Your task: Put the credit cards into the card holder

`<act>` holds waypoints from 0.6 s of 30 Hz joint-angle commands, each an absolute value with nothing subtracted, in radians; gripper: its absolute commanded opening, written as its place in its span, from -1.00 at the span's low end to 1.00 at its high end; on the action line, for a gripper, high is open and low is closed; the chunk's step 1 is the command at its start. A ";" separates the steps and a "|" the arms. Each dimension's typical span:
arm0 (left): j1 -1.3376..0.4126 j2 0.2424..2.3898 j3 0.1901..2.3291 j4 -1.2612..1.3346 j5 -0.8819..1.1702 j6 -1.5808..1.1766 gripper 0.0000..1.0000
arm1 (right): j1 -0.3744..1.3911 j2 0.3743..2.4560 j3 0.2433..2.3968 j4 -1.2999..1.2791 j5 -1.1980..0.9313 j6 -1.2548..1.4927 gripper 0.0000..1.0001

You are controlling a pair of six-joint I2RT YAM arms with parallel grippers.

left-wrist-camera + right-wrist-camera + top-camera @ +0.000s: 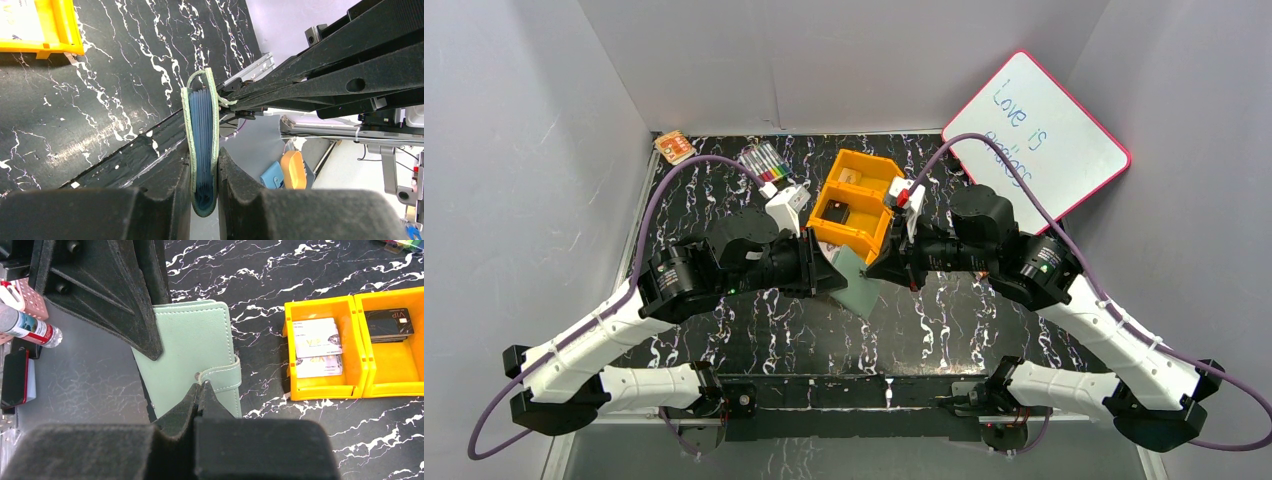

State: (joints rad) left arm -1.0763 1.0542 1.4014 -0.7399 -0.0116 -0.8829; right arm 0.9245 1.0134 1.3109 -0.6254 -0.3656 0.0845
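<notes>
Left gripper [204,160] clamps the closed card holder [192,335] and holds it off the table. Right gripper [200,390] is fully closed at the snap strap [225,372], seemingly pinching it. You can see 2 credit cards [317,347] lying in 1 compartment of the nearby orange tray [320,390].

Sage-green card holder [190,350], blue inside; orange tray [325,391]; whitish cards [317,337]; blk/wht marbled table [280,270]

A black tabletop [754,345] veined with white marbling sits inside plain pale grey walls [524,150] at the back and both sides, under soft, even light. A pink-framed whiteboard [1049,135] with blue handwriting leans against the right wall.
</notes>
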 commanded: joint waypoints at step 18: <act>-1.077 1.029 1.430 -0.687 -0.022 -0.886 -1.00 | 0.944 1.018 1.316 -0.556 -0.396 0.118 -1.00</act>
State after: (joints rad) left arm -1.0763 1.0519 1.4014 -0.7391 -0.0128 -0.8837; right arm 0.9314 1.0164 1.3109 -0.6182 -0.3702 0.1024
